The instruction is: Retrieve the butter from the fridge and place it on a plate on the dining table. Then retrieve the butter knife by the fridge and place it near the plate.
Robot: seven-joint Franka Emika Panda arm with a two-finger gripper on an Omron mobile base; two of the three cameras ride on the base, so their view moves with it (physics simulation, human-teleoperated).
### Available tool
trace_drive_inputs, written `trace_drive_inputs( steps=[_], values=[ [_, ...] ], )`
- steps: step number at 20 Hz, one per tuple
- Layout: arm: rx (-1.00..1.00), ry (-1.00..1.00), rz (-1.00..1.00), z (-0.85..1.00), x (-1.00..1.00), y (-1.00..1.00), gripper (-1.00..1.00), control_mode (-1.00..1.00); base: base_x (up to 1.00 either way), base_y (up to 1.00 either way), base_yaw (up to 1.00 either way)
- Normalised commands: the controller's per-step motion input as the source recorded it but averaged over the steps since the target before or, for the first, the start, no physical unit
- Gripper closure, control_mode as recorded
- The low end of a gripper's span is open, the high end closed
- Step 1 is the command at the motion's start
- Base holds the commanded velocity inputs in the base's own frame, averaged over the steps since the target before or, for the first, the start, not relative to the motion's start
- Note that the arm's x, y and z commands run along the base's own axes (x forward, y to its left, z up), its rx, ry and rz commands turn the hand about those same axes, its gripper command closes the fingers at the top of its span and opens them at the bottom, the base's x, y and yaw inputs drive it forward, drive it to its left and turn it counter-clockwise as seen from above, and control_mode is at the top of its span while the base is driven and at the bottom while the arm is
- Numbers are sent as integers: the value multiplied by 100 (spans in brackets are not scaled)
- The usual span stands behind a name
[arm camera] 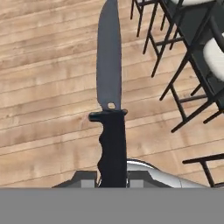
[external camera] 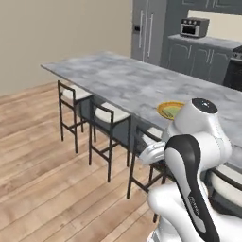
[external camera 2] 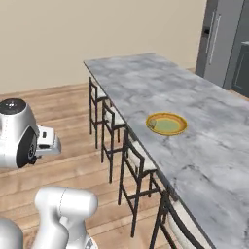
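One butter knife (arm camera: 110, 105) stands clamped in the claw (arm camera: 112, 177), blade over open wood floor (arm camera: 48, 87) beside the stools (external camera: 106, 137); the plate (external camera 2: 167, 123) sits near the table (external camera 2: 214, 146) edge.

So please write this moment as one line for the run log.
end effector: holds butter knife, blade forward over wood floor | plate: on dining table, what looks like butter on it | stools: along table edge
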Motion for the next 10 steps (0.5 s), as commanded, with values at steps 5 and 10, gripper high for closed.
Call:
trace_drive_inputs(
  steps=[5,10],
  values=[
    [0,0,0,0,0,0,100,100,35,59,-63],
    [0,0,0,0,0,0,100,100,45,52,-59]
  ],
)
